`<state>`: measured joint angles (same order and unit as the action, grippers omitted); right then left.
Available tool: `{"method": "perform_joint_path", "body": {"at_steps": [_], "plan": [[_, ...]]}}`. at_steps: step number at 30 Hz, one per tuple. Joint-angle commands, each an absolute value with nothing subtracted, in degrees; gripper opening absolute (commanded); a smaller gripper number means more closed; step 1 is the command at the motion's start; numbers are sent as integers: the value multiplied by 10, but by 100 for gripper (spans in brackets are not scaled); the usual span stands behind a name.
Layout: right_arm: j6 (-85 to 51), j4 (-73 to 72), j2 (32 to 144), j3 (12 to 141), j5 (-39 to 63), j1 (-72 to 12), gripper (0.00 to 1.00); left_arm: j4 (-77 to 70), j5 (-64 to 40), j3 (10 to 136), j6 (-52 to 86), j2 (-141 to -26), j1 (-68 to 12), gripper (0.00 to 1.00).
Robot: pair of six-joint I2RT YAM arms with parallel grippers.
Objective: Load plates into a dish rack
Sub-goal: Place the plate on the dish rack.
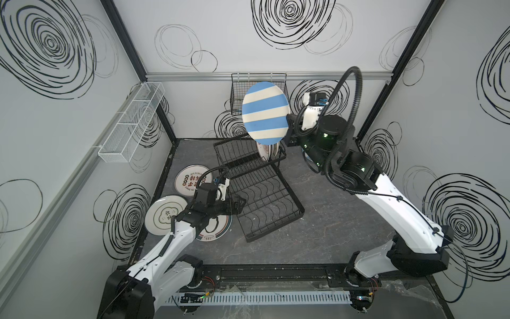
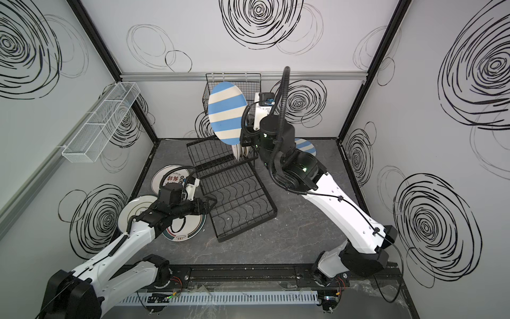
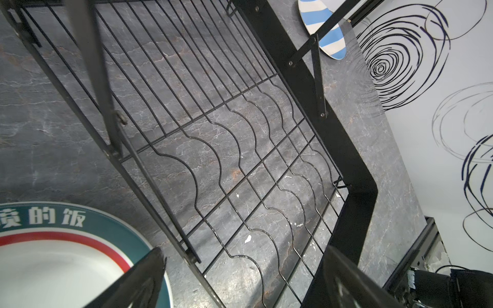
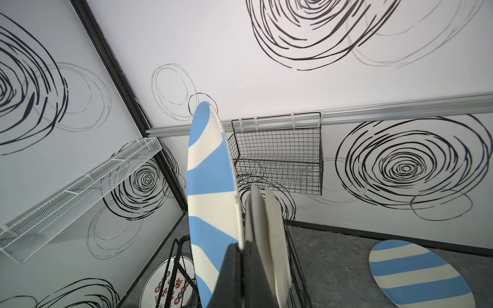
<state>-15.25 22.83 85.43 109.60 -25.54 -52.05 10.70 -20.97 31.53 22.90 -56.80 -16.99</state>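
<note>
End effector of the right arm clenches the rim of a blue-and-cream striped plate, held on edge over the upper basket of the dish rack, where cream plates stand. That arm reaches up, elbow bent. Left end effector, fingers spread, hovers low beside the rack's lower tray.

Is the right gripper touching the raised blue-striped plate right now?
Touching. In the right wrist view the right gripper is shut on the rim of the raised blue-striped plate, no gap; both top views show it held above the dish rack.
</note>
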Motion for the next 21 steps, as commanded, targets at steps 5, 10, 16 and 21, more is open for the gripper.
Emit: {"method": "perform_joint_path", "body": {"at_steps": [5,10,16,21], "plan": [[-101,204,900,1128,-424,-571,0,108,-219,324,227,-556,-175,96],[-81,192,929,1129,-478,-581,0,109,-216,324,227,-554,-174,96],[-58,169,964,1121,-482,-576,0,111,-213,325,227,-554,-175,96],[-37,168,989,1135,-483,-569,0,111,-211,324,227,-552,-174,96]]}}
